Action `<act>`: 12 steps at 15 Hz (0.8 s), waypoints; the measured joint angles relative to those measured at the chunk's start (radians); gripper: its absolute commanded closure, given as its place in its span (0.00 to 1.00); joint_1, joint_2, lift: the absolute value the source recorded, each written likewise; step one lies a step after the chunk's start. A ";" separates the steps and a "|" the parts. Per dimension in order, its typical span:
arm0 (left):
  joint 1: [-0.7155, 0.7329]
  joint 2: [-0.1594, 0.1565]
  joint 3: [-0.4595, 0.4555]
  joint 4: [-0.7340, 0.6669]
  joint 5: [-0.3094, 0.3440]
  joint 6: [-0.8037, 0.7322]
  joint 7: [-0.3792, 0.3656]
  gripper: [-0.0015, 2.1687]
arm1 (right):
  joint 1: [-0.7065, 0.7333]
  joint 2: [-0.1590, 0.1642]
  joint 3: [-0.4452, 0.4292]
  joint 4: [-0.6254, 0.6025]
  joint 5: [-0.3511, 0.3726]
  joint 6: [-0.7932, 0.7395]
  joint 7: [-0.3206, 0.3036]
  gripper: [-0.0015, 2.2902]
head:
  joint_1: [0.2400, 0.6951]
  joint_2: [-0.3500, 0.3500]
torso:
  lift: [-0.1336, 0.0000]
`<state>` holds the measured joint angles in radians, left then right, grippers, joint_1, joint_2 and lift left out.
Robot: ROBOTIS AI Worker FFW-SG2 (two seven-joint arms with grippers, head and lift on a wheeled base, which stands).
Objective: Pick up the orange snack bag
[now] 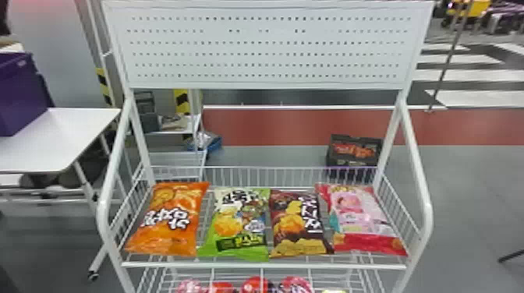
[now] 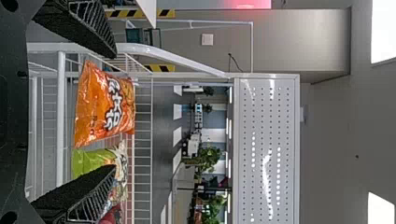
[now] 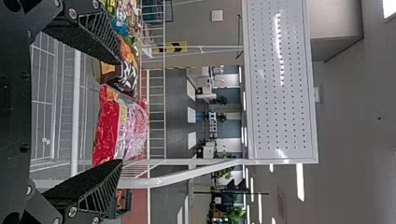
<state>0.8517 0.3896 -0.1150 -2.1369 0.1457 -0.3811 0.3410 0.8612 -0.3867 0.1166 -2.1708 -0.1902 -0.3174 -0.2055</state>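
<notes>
The orange snack bag [image 1: 170, 220] lies face up at the left end of the white wire shelf, beside a green bag. In the left wrist view, the same orange bag [image 2: 103, 106] shows beyond my left gripper [image 2: 115, 111], which stands open with nothing between its fingers and does not touch the bag. My right gripper [image 3: 121, 112] is also open and empty, with the pink and red bag [image 3: 120, 126] farther off beyond it.
A green bag [image 1: 237, 224], a brown bag [image 1: 298, 224] and a pink bag [image 1: 362, 220] fill the shelf to the right. White side rails [image 1: 102, 212] and a front bar [image 1: 263, 265] frame it. A perforated panel [image 1: 269, 46] rises behind; a white table [image 1: 58, 136] stands left.
</notes>
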 measured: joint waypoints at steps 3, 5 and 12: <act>-0.002 0.000 0.000 0.001 0.002 0.000 0.000 0.02 | -0.002 0.000 0.000 0.001 0.000 0.001 0.000 0.06 | 0.57 0.50 | 1.00; -0.004 0.000 0.000 0.004 0.004 0.000 0.000 0.02 | -0.003 0.000 0.000 0.002 0.000 0.001 0.000 0.06 | 0.57 0.50 | 1.00; -0.010 0.000 -0.001 0.008 0.007 0.002 -0.004 0.02 | -0.007 0.000 0.000 0.005 0.000 0.004 0.000 0.06 | 0.57 0.50 | 1.00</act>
<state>0.8418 0.3894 -0.1162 -2.1288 0.1531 -0.3792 0.3371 0.8545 -0.3866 0.1166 -2.1656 -0.1905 -0.3136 -0.2055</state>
